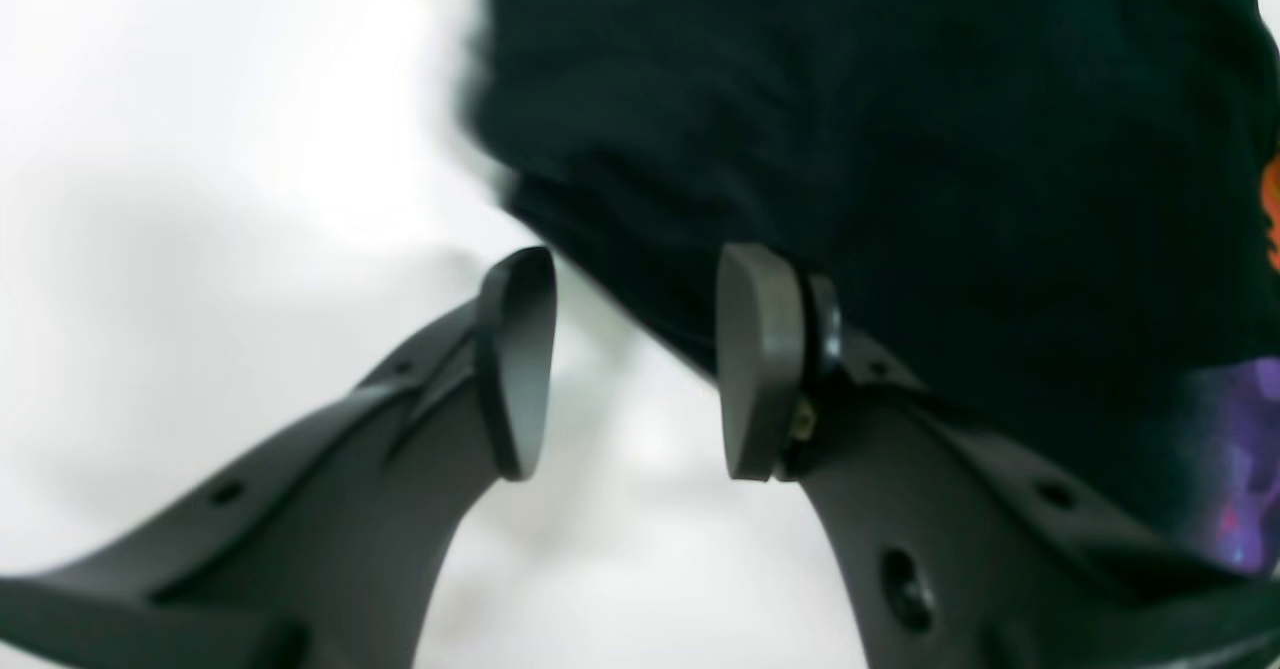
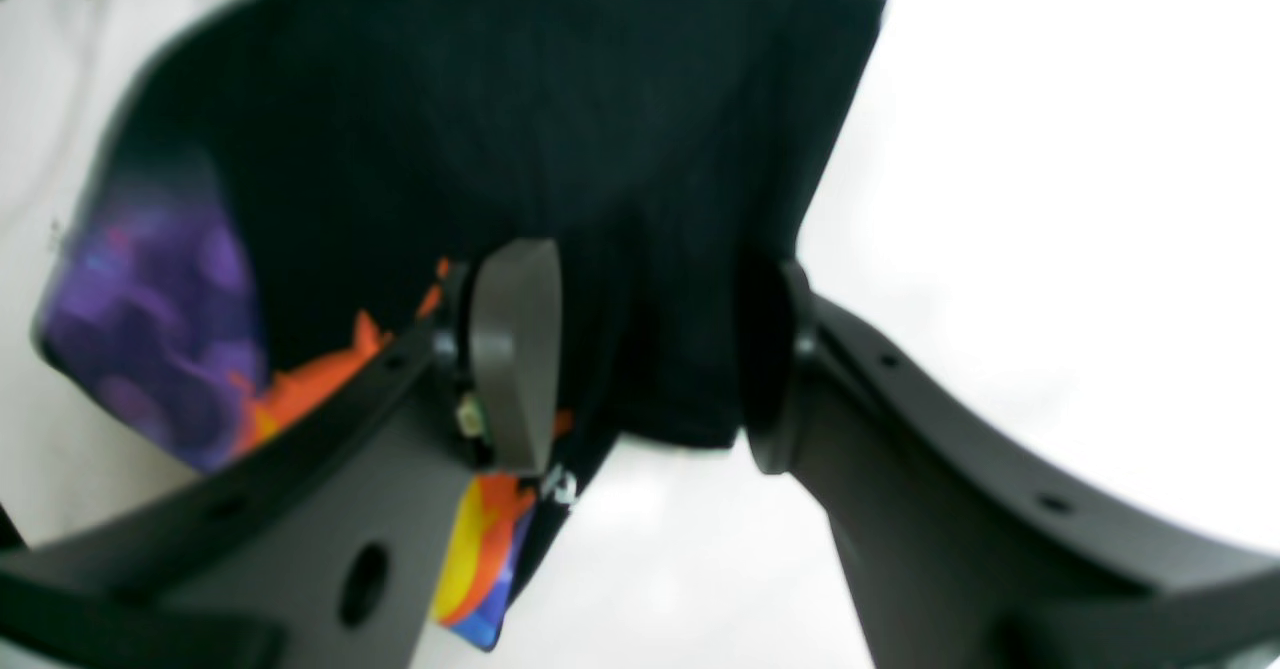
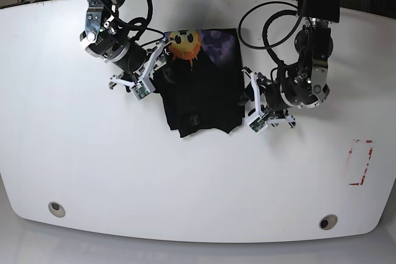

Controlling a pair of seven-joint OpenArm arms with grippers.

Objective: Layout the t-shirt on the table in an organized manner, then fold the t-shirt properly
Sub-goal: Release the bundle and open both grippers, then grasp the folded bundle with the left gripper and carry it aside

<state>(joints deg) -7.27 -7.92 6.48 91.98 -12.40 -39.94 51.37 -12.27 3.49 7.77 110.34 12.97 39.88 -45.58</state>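
- One black soft fabric t-shirt (image 3: 201, 88) with an orange-yellow sun face and purple patches lies partly folded on the glossy white counter (image 3: 185, 177), towards its far middle.
- Its small neck label (image 3: 193, 119) shows, too small to read.
- The counter has two round grey grommet holes and one red-outlined rectangle mark (image 3: 361, 162).
- Right gripper (image 2: 650, 354): jaws apart, black fabric between them, not pinched.
- Left gripper (image 1: 635, 359): jaws open, empty, at the shirt's edge.

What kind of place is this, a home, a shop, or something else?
Most likely a robotics lab or test bench, not a home. Two robot arms work over a bare glossy white table with grommet holes and a red-outlined mark, and loose cables trail past its far edge.
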